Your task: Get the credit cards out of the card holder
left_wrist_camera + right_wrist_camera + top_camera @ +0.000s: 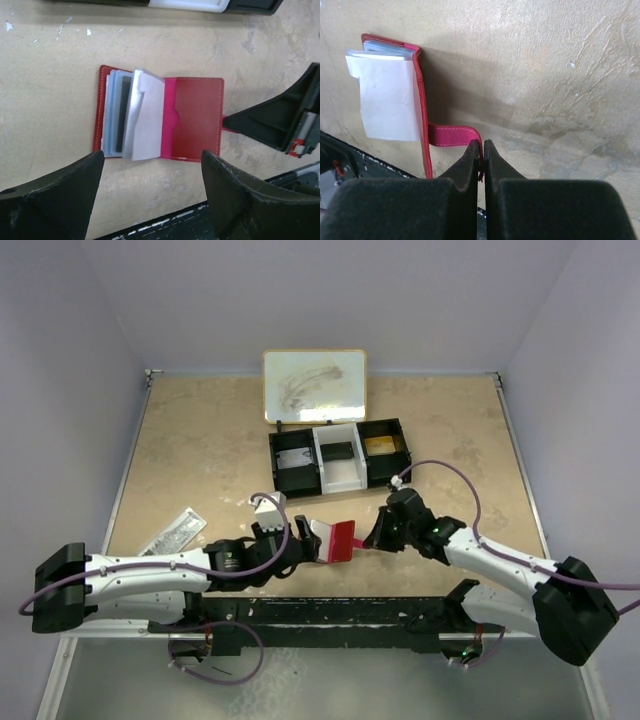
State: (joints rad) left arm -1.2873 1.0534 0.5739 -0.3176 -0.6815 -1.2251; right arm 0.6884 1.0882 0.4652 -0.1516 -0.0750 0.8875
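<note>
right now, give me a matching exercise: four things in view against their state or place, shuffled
Things:
1 card holder
2 left gripper
3 right gripper
4 black tray

States or places:
a shut on the red side tab
b lying open, plastic sleeves showing
c jaws wide, above the card holder
d farther back, white middle compartment

Pairs: 1-b, 2-c, 3-a, 4-d

The top camera looks steeply down over the whole table (pixel 200 440) from its near edge, while both wrist cameras sit close, sharing the card holder (pixel 195 120), the right seemingly edge-on.
</note>
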